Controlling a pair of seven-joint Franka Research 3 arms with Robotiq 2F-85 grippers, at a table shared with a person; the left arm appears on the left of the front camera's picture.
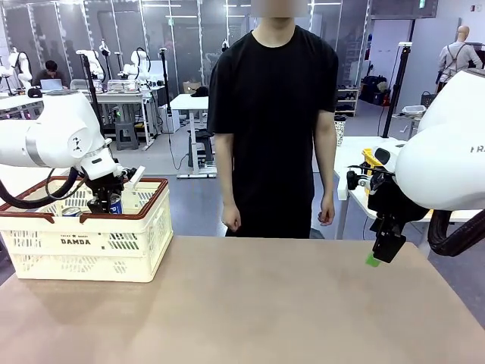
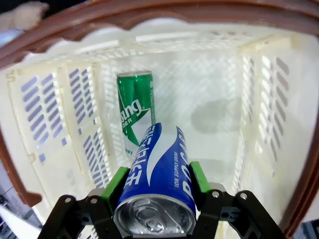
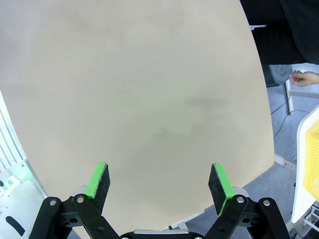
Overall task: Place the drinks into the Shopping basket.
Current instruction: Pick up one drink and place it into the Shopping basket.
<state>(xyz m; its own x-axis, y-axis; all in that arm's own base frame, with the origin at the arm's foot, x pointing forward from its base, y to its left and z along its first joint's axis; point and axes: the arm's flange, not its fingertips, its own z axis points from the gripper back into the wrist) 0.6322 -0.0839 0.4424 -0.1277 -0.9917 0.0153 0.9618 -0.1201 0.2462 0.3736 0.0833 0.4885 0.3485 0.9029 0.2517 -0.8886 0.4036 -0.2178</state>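
My left gripper (image 2: 158, 177) is shut on a blue-and-white drink can (image 2: 160, 181), silver top toward the camera, held inside the cream Shopping basket (image 2: 65, 99). A green can (image 2: 134, 107) lies on the basket floor below it. From the front, the left gripper (image 1: 104, 203) holds the blue can (image 1: 114, 203) just under the brown-red rim of the basket (image 1: 83, 243) at the table's left. Over the table's right edge my right gripper (image 1: 381, 254) hangs open with nothing in it. In the right wrist view its green pads (image 3: 98, 179) stand wide apart above bare tabletop.
A person in a black shirt (image 1: 273, 114) stands at the far side with arms hanging down; one hand (image 3: 301, 78) is seen past the table edge. The tan tabletop (image 1: 288, 303) stretches between the basket and the right arm. A yellow object (image 3: 311, 164) sits off the table.
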